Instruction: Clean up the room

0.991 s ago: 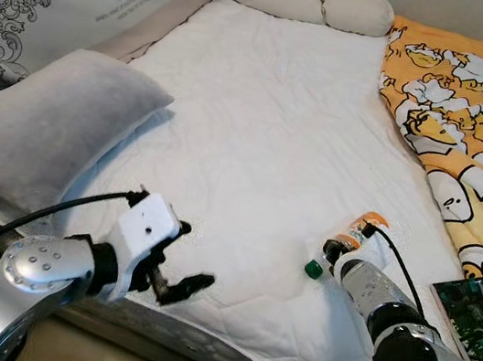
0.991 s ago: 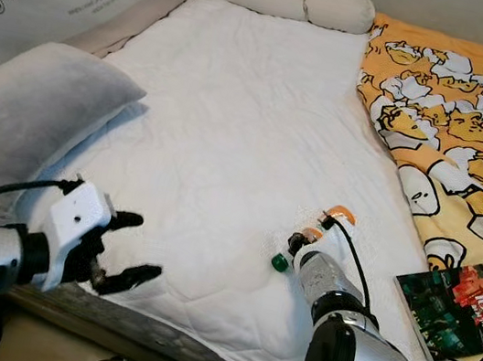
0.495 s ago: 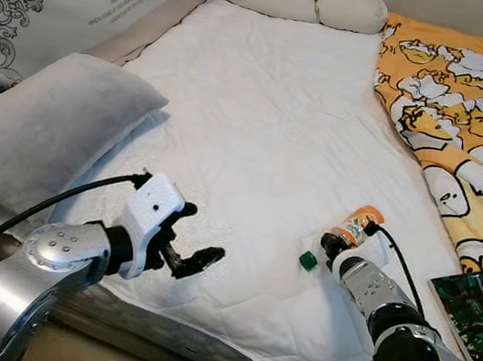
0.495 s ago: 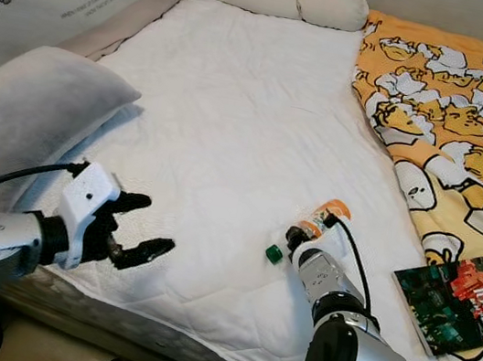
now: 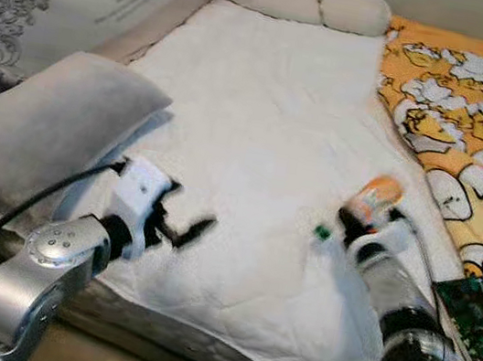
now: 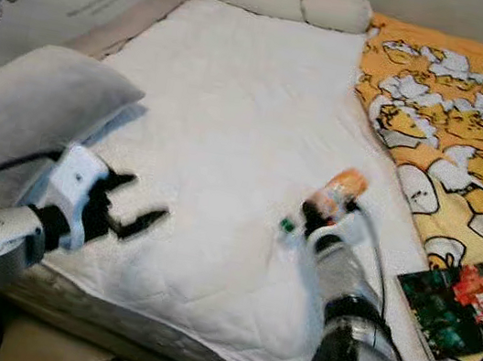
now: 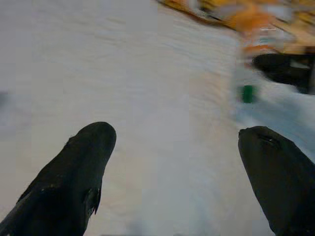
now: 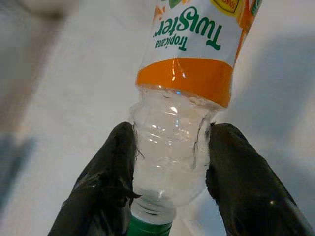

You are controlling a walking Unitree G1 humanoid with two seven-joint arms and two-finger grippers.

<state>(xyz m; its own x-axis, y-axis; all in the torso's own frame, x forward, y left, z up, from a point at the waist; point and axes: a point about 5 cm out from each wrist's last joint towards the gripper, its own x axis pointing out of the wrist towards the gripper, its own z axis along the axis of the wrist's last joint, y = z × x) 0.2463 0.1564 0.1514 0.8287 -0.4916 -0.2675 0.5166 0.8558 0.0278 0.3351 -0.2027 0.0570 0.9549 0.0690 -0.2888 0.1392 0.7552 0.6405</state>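
Low and right of centre on the white bed (image 5: pixel 259 128), the right gripper (image 8: pixel 167 172) was clamped on an empty bottle (image 8: pixel 189 93) near its green cap; that smooth neck could slip. The left gripper (image 7: pixel 172 162) hovered, fingers apart.

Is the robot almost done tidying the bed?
Not yet. The right claw has grabbed the bottle, which is still over the bed. The left claw is open and empty. The book still lies on the yellow blanket.
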